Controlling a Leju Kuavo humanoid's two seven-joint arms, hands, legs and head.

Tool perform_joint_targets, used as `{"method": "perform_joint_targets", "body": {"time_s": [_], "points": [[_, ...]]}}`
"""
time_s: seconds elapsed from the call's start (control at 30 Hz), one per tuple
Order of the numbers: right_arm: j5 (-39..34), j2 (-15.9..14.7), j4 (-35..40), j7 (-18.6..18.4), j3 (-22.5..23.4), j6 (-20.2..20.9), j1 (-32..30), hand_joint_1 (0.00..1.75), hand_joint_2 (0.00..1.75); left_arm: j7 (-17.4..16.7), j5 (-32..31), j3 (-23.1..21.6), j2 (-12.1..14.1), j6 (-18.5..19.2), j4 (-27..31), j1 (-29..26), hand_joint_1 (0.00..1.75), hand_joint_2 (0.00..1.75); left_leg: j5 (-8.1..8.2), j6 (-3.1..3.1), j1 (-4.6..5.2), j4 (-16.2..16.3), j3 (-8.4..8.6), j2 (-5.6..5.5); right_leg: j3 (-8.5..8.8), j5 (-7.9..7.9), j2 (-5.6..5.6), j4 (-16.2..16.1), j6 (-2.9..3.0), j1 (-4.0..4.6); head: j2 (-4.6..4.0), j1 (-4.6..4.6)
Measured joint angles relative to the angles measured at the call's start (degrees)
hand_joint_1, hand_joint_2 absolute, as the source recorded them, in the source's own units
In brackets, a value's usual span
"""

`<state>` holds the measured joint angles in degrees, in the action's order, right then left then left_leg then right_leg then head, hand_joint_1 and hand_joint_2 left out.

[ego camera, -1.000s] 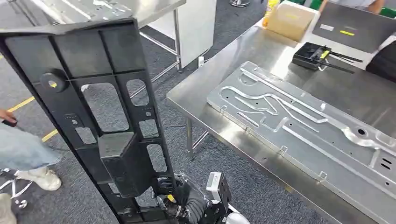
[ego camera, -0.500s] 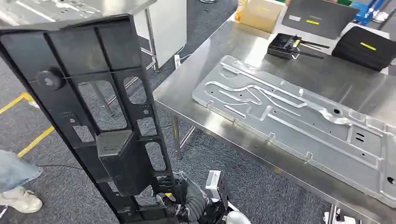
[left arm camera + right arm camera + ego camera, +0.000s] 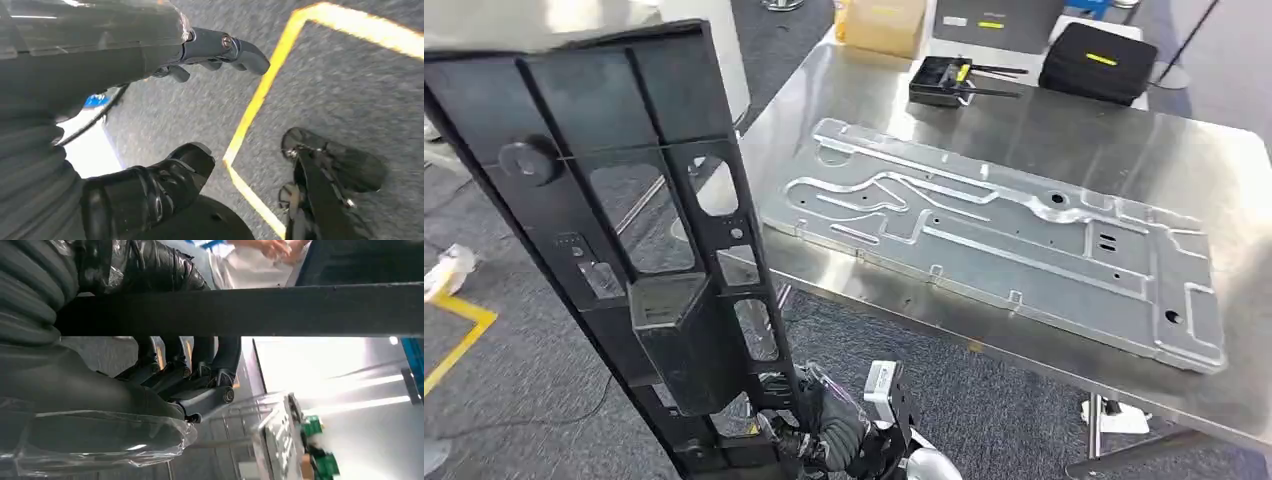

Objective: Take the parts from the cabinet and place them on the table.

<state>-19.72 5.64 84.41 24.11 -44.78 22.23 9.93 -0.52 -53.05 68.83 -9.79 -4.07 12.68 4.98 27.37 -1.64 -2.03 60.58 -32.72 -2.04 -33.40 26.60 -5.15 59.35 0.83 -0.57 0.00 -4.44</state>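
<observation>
A tall black plastic frame part (image 3: pixel 639 240) with cut-out windows stands upright at the left of the head view. My right hand (image 3: pixel 824 432) grips it at its lower end. In the right wrist view the dark fingers (image 3: pixel 200 375) curl around a black bar of the frame part (image 3: pixel 280 310). A large silver stamped metal panel (image 3: pixel 994 225) lies flat on the steel table (image 3: pixel 1214 170), to the right of the held part. My left hand (image 3: pixel 150 55) hangs over the grey carpet, thumb and fingers apart, holding nothing.
At the table's far edge stand a cardboard box (image 3: pixel 884 22), a black tray with tools (image 3: pixel 949 80) and a black case (image 3: pixel 1097 62). The table's near edge (image 3: pixel 1024 350) runs just right of the held part. Yellow tape (image 3: pixel 260 100) marks the carpet.
The whole picture has shifted left as the camera turned toward the table, which now lies more squarely ahead. The person at the left has left the frame. The black part stays in my right hand.
</observation>
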Motion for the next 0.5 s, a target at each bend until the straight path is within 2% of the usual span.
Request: {"method": "perform_joint_targets", "body": {"time_s": [0.03,0.07,0.1,0.17,0.2,0.23,0.27,0.3,0.33,0.37,0.4,0.43,0.47,0.5], "points": [[-0.04,0.00,0.00,0.00,0.00,0.04,0.13,1.75,1.75,-0.07,0.02,0.00,-0.02,0.07,0.00,0.00,0.00,1.75,1.31,0.03,0.24,-0.42,0.32,-2.28,-0.59,0.18,-0.49,0.53,-0.34,0.21,0.00,0.07],[-0.07,0.11,0.00,-0.07,0.00,0.13,0.13,1.75,1.75,-0.09,0.02,0.02,-0.02,0.07,0.00,0.07,0.00,1.75,0.95,0.83,0.10,-0.32,0.28,-1.61,-1.14,0.10,-1.02,0.89,-0.57,0.26,0.00,0.07],[-0.07,0.11,0.00,-0.09,0.00,0.15,0.09,1.75,1.75,-0.13,0.04,0.02,-0.02,0.13,0.00,0.23,0.00,1.75,0.97,1.05,0.29,-0.30,0.09,-1.17,-1.32,-0.09,-1.42,0.76,-0.89,0.21,0.00,0.07],[-0.07,0.09,0.00,-0.11,0.00,0.15,0.05,1.75,1.75,-0.20,0.04,0.02,0.00,0.15,0.00,0.27,0.00,1.75,0.69,1.87,0.46,-0.47,0.14,-0.19,-1.54,-0.33,-2.39,0.57,-1.52,-0.08,0.00,0.09],[-0.09,0.09,0.00,-0.11,0.00,0.15,0.01,1.75,1.75,-0.22,0.05,0.04,0.02,0.17,0.00,0.25,0.00,1.75,0.46,2.35,0.16,-0.82,0.26,0.62,-1.66,0.07,-1.41,1.05,-1.65,-0.21,0.00,0.09],[-0.11,0.07,0.00,-0.11,0.00,0.17,0.12,1.75,1.75,-0.24,0.04,0.04,0.04,0.15,0.00,0.25,0.00,1.75,0.44,2.63,0.20,-1.00,0.37,1.12,-2.50,1.38,1.92,3.05,-1.95,0.22,0.00,-0.22],[-0.11,0.07,0.00,-0.13,0.00,0.15,0.23,1.75,1.75,-0.26,0.04,0.04,0.02,0.15,0.00,0.22,0.00,1.75,0.42,2.96,0.35,-1.02,0.35,1.84,-4.66,3.69,3.76,7.26,-2.26,0.19,0.00,-0.15],[-0.13,0.05,0.00,-0.11,0.00,0.17,0.23,1.75,1.75,-0.26,0.04,0.04,0.02,0.20,0.00,0.11,0.00,1.75,0.52,3.11,0.47,-1.01,0.32,2.52,-6.95,5.74,4.51,11.85,-2.43,0.10,0.00,-0.17],[-0.13,0.04,0.00,-0.11,0.00,0.17,0.21,1.75,1.75,-0.35,0.02,0.04,0.02,0.17,0.00,0.06,0.00,1.75,0.57,3.16,0.55,-1.00,0.33,3.35,-9.11,7.26,4.75,16.11,-2.51,0.00,0.00,-0.18],[-0.13,0.02,-0.04,-0.13,0.00,0.17,0.19,1.75,1.75,-0.37,-0.02,0.04,0.02,0.15,0.00,0.02,0.00,1.75,0.66,3.26,0.60,-1.00,0.37,4.13,-10.33,7.45,4.80,18.28,-2.51,-0.05,0.00,-0.17],[-0.13,0.00,-0.09,-0.13,-0.02,0.15,0.15,1.75,1.75,-0.46,-0.04,0.04,0.02,0.15,0.00,0.02,0.00,1.75,0.75,3.24,0.64,-1.00,0.44,4.86,-10.20,6.36,4.84,17.69,-2.44,-0.07,0.00,-0.18],[-0.13,0.00,-0.09,-0.13,-0.02,0.13,0.15,1.75,1.75,-0.48,-0.09,0.04,0.02,0.15,0.00,0.04,0.00,1.75,0.88,3.19,0.67,-1.00,0.59,5.57,-8.66,4.16,4.94,14.48,-2.24,-0.06,0.00,-0.15],[-0.13,0.02,-0.09,-0.13,0.00,0.11,0.16,1.75,1.75,-0.48,-0.22,0.04,-0.02,0.17,0.00,0.10,0.00,1.75,1.04,3.11,0.72,-1.01,0.84,6.22,-5.72,1.35,5.55,8.98,-1.83,0.08,0.00,-0.20],[-0.13,0.02,-0.07,-0.13,0.00,0.09,0.18,1.75,1.75,-0.48,-0.24,0.02,-0.09,0.17,0.00,0.14,0.00,1.75,1.20,2.98,0.77,-1.03,1.14,6.76,-2.83,-0.77,7.00,3.70,-1.24,0.40,0.00,-0.15]]}}
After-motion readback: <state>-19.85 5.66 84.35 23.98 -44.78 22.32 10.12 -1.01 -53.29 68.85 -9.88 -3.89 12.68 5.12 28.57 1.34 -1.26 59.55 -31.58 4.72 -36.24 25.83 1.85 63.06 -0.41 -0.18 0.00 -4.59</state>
